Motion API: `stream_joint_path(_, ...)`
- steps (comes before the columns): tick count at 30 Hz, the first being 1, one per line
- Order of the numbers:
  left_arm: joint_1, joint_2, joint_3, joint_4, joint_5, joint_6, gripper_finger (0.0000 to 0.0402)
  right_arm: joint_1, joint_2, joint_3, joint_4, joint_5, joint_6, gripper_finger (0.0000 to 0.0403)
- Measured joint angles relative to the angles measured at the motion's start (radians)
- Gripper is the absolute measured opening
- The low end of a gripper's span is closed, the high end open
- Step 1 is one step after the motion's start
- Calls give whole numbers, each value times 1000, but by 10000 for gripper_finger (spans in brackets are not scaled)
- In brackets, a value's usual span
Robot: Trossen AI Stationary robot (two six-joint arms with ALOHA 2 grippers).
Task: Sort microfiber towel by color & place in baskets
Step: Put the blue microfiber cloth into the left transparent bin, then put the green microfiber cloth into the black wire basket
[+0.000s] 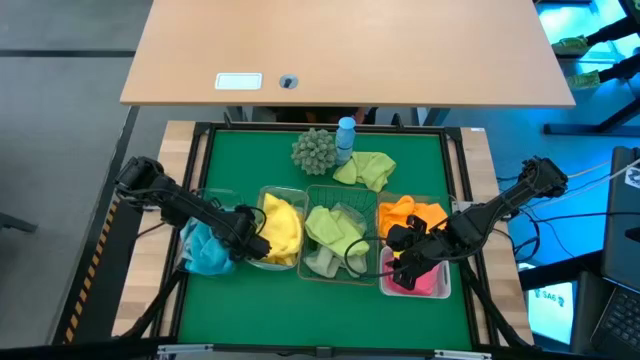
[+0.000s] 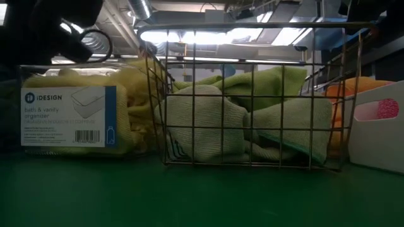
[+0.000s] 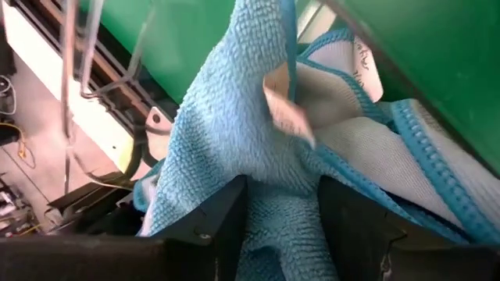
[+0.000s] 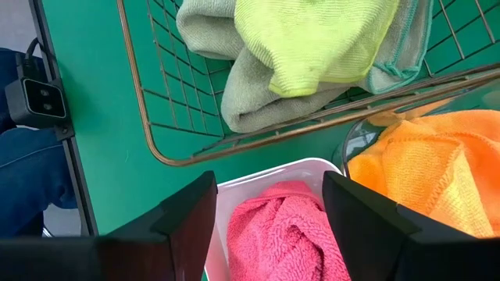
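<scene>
Four baskets stand in a row near the table's front, and a white bin stands in front of the orange towel's bin. A clear bin [image 1: 197,200] holds the blue towel [image 1: 207,252]. The second clear bin [image 1: 268,192] holds a yellow towel [image 1: 282,228]. The wire basket [image 1: 345,190] holds green towels [image 1: 333,232]. A third clear bin [image 1: 384,203] holds an orange towel [image 1: 410,214]. The white bin [image 1: 445,290] holds a pink towel [image 1: 425,283]. One green towel [image 1: 365,170] lies loose on the mat behind the baskets. My left gripper [image 1: 232,243] is shut on the blue towel. My right gripper [image 4: 269,211] hovers open over the white bin [image 4: 266,176], touching nothing. My left gripper holds the blue towel by a bunched fold [image 3: 283,207], pinched between its two fingers [image 3: 226,226]. It slants down toward the near right. Several layers run forward from the fingers, and the rest of the towel [image 3: 375,148] lies slack below and ahead.
A grey-green spiky ball [image 1: 314,150] and a small blue bottle [image 1: 346,135] stand at the mat's far edge. A wooden desk [image 1: 350,50] lies beyond the table. A person's leg in jeans [image 4: 23,183] shows past the near edge. Open mat lies in front of the baskets [image 2: 202,195].
</scene>
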Motion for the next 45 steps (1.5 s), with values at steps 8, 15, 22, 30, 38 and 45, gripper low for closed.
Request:
stream_joint_path(8, 0, -11, 97, -50, -13, 29, 153, 0, 0, 0, 0, 0, 0, 232)
stream_joint_path(15, 0, -90, 182, -54, -33, 76, 153, 0, 0, 0, 5, 45, -4, 232)
stream_joint_path(22, -9, -216, 251, -43, -42, 148, 153, -23, 0, 0, 13, 148, -24, 232)
stream_joint_path(30, -37, -311, 267, 188, -152, 243, 153, -207, -19, 48, -14, 169, -127, 232)
stream_joint_path(38, -41, -310, 267, 378, -256, 313, 153, -463, -22, 146, -10, 126, -356, 232)
stream_joint_path(45, -39, -310, 267, 397, -274, 333, 153, -707, -10, 147, -68, 73, -546, 232)
